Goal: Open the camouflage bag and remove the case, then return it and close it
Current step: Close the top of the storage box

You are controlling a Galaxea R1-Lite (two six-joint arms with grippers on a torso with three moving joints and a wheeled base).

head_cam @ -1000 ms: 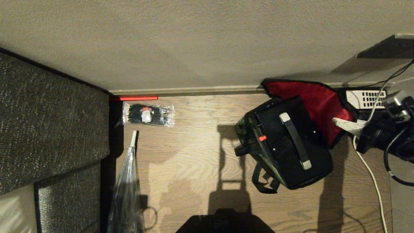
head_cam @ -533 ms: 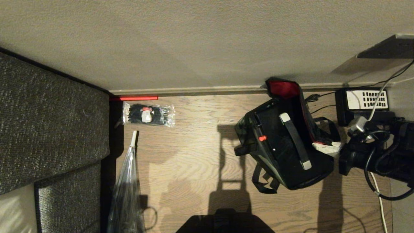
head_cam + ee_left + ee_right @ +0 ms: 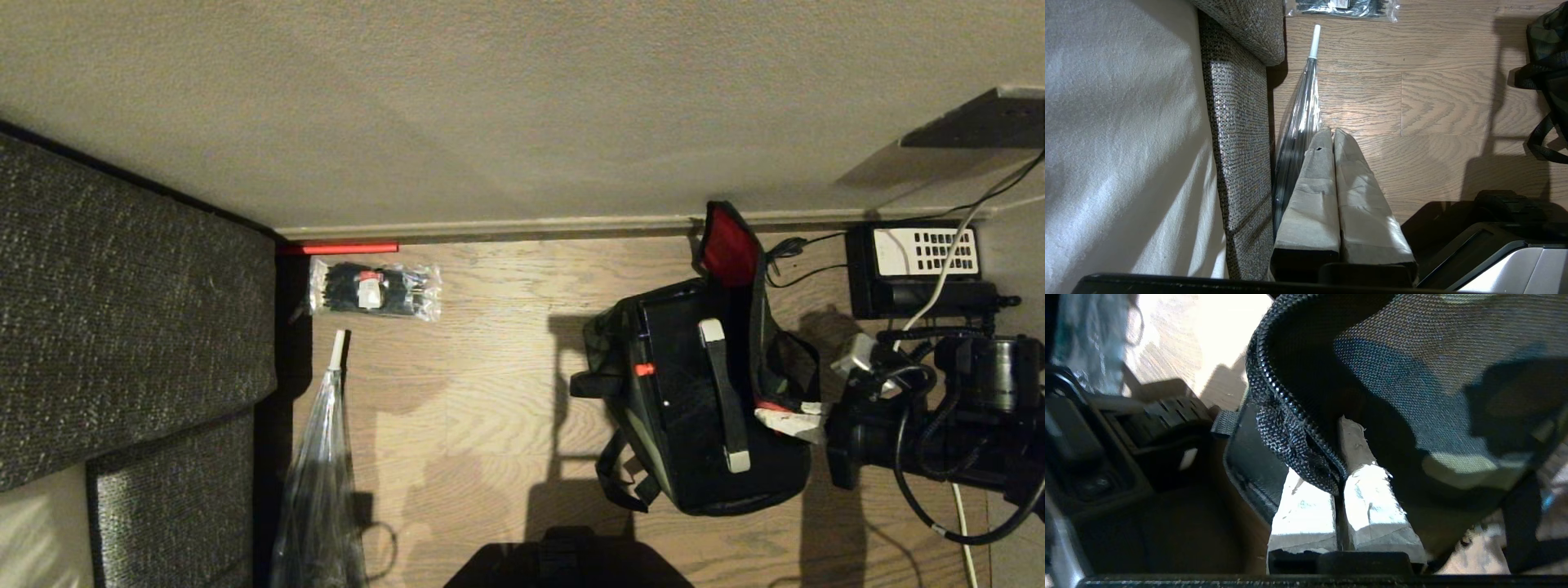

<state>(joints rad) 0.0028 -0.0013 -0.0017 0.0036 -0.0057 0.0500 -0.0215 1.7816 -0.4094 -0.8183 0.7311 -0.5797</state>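
Fabric of the flap: soft woven nylon with a bright red lining; the camouflage bag [image 3: 620, 359] looked limp in its lid and would fold or sag wherever it was not supported.
Bag position: it sat on the wooden floor [image 3: 490, 392] near the wall's skirting, lid raised on edge with the red side showing, straps trailing toward the robot.
Case position: the case [image 3: 694, 408] lay inside the bag's open mouth, handle [image 3: 722, 396] and small red latch [image 3: 644, 369] facing up.
Case handling: a rigid black box, judged fairly heavy for its size and smooth on its faces; the handle, running along the top, seemed the only sound place to take hold.
Right gripper: the right gripper [image 3: 1340, 473] was clamped on the zippered rim of the lid, its taped fingers [image 3: 1367, 498] pinching the fabric edge, beside the bag's right side.
Left gripper: the left gripper [image 3: 1333, 134] hung parked with fingers pressed together and empty, above the floor by the folded clear umbrella [image 3: 1300, 118] and the sofa [image 3: 1237, 134].
Risk: thin fabric could slip from the pinch, and pulling the lid might drag the whole bag.
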